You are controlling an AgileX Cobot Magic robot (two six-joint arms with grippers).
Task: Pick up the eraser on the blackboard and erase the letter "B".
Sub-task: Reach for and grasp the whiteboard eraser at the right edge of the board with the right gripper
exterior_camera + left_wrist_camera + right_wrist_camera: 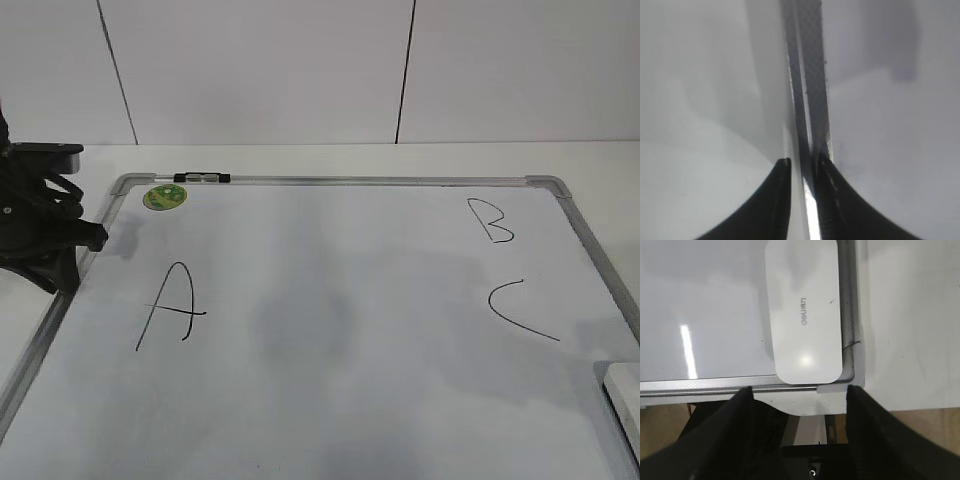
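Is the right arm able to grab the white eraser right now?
Probably yes. The right gripper is open and the eraser lies just ahead of it in the blackboard's corner, with nothing on top or between them.

White eraser [804,310] flat, blackboard [715,385] corner

The blackboard [400,380] was a smooth white sheet with a soft sheen, and it caught a bright streak of light near its lower rail in my right wrist view. Its frame [380,181] looked like brushed grey metal, the corner piece [548,182] like duller grey plastic. The eraser [804,310], lying against that frame's right rail, was glossy white plastic with a small glare spot. My left pincer [802,162] had matt black fingers. The bench [905,325] beside the frame looked matt white.
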